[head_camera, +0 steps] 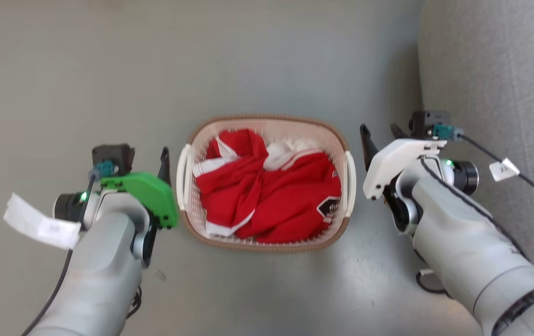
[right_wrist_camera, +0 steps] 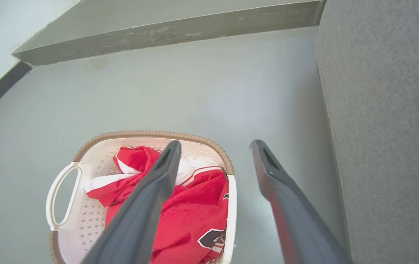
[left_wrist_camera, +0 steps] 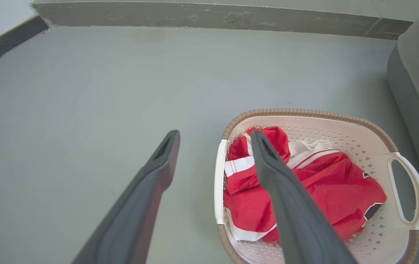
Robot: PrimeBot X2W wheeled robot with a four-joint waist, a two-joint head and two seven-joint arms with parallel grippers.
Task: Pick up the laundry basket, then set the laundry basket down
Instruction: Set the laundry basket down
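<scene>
The cream-white holey plastic laundry basket with a brown rim sits on the grey floor — probably light and stiff. Both claws are wide open — left gripper at its 9 o'clock, right gripper at 3. Grab the white side handles.

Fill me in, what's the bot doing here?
The robot is set up for a two-arm lift of the laundry basket, which sits on the grey floor with a red and white garment inside. The left pincer and right pincer are both open, one by each white side handle. Neither grips anything, and the basket is not yet lifted.
</scene>
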